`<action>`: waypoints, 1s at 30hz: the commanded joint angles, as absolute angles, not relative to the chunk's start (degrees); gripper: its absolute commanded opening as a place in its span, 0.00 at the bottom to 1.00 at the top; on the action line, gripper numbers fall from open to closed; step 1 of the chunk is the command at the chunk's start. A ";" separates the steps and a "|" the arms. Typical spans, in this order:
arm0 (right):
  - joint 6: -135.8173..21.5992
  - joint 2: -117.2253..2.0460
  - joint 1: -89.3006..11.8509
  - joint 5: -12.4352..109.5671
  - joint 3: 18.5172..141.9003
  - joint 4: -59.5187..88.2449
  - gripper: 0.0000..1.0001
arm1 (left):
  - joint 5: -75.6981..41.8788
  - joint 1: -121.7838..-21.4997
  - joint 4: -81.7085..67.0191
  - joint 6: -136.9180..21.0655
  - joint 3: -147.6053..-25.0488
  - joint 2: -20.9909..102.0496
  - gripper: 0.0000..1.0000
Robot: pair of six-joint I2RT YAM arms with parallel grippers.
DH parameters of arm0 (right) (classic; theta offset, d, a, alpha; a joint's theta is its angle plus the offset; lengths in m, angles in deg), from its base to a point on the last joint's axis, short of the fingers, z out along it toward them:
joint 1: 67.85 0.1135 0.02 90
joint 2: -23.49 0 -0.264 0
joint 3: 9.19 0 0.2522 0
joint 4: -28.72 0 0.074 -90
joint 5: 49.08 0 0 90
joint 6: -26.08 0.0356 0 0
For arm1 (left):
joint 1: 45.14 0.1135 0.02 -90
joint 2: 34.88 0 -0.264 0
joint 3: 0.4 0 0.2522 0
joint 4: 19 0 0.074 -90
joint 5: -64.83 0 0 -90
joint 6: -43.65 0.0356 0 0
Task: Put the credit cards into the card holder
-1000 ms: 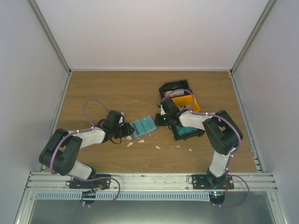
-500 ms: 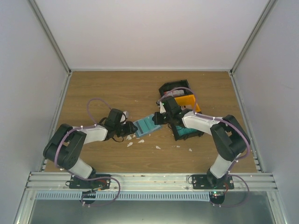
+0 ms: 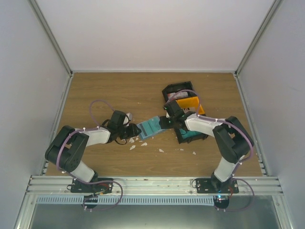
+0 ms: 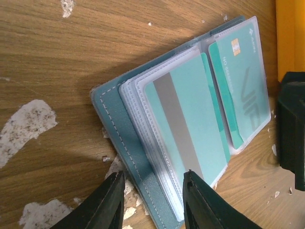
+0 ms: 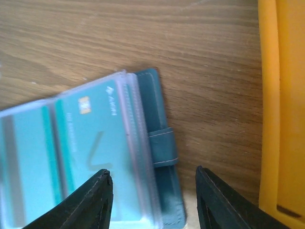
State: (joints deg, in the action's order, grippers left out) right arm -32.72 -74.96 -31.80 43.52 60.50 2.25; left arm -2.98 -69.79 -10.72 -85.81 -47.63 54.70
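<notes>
Nudged a touch toward the right arm over the last second, the card holder (image 3: 150, 127) now lies open on the table (image 3: 105, 90), square between the two arms, and the left claw (image 3: 132, 129) has come in with it. That claw's jaws stand apart, its fingers (image 4: 112, 205) on either side of the holder's near stitched edge; whether they actually press on it is hard to tell from this angle. Over on the other side, the right claw (image 3: 165, 122) is parted too, hanging over the end with the little strap (image 5: 162, 148), nothing held between its jaws. Look inside the holder: clear sleeves (image 4: 131, 93) fanned out, and teal credit cards (image 4: 190, 129) already sitting in them, one turned to show its grey magnetic stripe, its neighbour showing a gold chip. Just beyond the holder on the right arm's side sits the orange bin (image 3: 193, 102), with a black bin (image 3: 177, 89) farther back and a teal bin (image 3: 193, 135) partly hidden under the right arm. White scraps (image 3: 162, 150) dot the wood near the holder.
</notes>
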 commanded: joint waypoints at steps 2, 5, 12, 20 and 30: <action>-34.75 -79.25 -32.06 43.22 61.58 2.32 0.50 | -6.49 -69.89 -6.28 -84.91 -46.62 53.45 0.39; -35.16 -81.10 -32.23 43.55 62.65 3.28 0.51 | -6.46 -69.88 -5.98 -84.80 -47.35 54.64 0.38; -35.68 -83.62 -32.87 46.72 63.00 5.63 0.50 | -4.45 -69.86 -7.29 -84.91 -47.73 57.70 0.34; -35.98 -79.50 -33.13 53.35 61.47 7.18 0.45 | -2.99 -69.84 -8.29 -84.65 -48.07 59.70 0.33; -36.51 -73.98 -33.13 60.22 60.57 7.14 0.43 | -2.56 -69.79 -8.58 -84.28 -48.78 60.67 0.31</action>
